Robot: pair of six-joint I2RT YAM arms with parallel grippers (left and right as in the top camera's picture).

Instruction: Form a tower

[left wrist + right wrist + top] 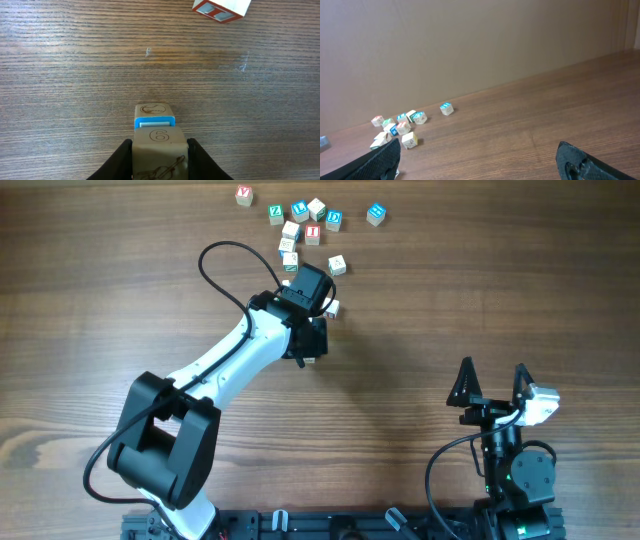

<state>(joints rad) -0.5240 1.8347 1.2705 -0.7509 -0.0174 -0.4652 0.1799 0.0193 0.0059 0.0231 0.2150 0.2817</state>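
Note:
The tower [154, 116] stands under my left gripper [160, 145] as three pale letter cubes, one cube wide. The wrist camera looks down its side. The top cube [159, 136] carries a "6" on its side and a violin drawing on top. My two black fingers press against its left and right sides. Below it are a blue-framed cube and a pale cube with a brown drawing. In the overhead view my left gripper [308, 345] points down and hides all but a white sliver of the tower [310, 361]. My right gripper [492, 370] is open and empty near the front right.
Several loose letter cubes [312, 220] lie at the table's far edge, with a short line of cubes [289, 246] and one single cube [337, 265] nearer. A red-marked cube [220, 9] lies close beside the left gripper. The right wrist view shows the cube cluster [402, 125].

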